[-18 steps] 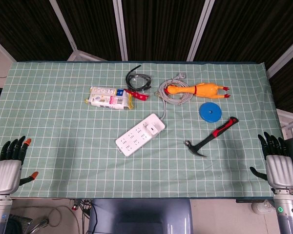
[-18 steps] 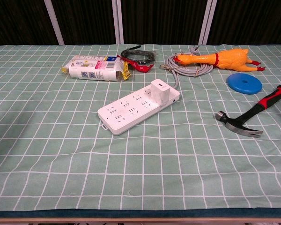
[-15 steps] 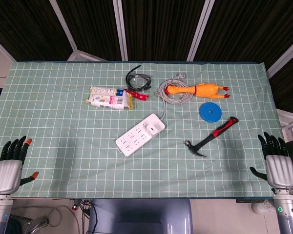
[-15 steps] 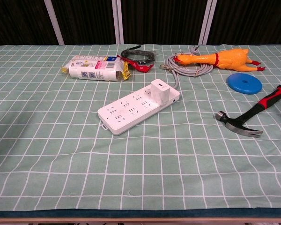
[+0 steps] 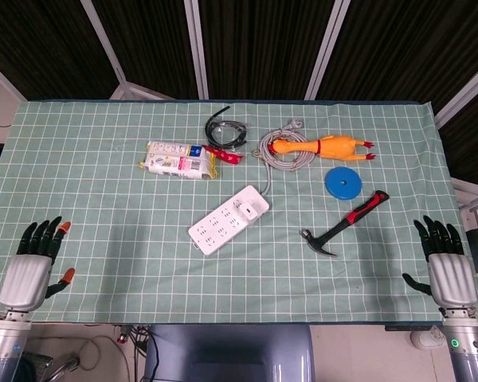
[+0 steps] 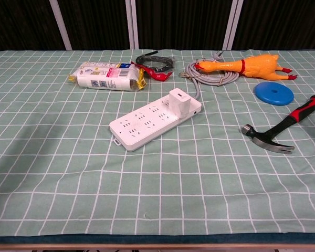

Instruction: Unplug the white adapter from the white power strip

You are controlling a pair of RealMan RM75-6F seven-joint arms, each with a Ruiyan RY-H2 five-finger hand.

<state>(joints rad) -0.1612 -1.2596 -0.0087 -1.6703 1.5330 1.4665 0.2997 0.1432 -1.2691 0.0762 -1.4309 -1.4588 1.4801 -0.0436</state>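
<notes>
- Right, left hand (image 5: pixel 30 274) had fingers spread, held nothing, at the near left corner of the desk.
- Right hand (image 5: pixel 448 270) was the same: fingers apart, empty, at the near right corner. Neither showed in the chest view.
- White adapter (image 6: pixel 179 101) was seated upright in the far-right end of the white power strip (image 6: pixel 153 120), which lay diagonal near the desk's middle, well apart from both hands.
- Judgement: adapter is a small rigid plastic block, light, smooth sides, probably a stiff fit. Pinch its side faces and pull straight up.
- Strip is light and would likely lift with it, so pin its bare near-left end with the other hand.
- Its grey cable (image 6: pixel 210 77) ran toward the far edge and coiled there.
- Count: one adapter, one strip, one rubber chicken (image 6: pixel 240 65), one blue disc (image 6: pixel 273 92), one hammer (image 6: pixel 284 130), one wrapped packet (image 6: pixel 106 76), one black cable bundle (image 6: pixel 155 61).
</notes>
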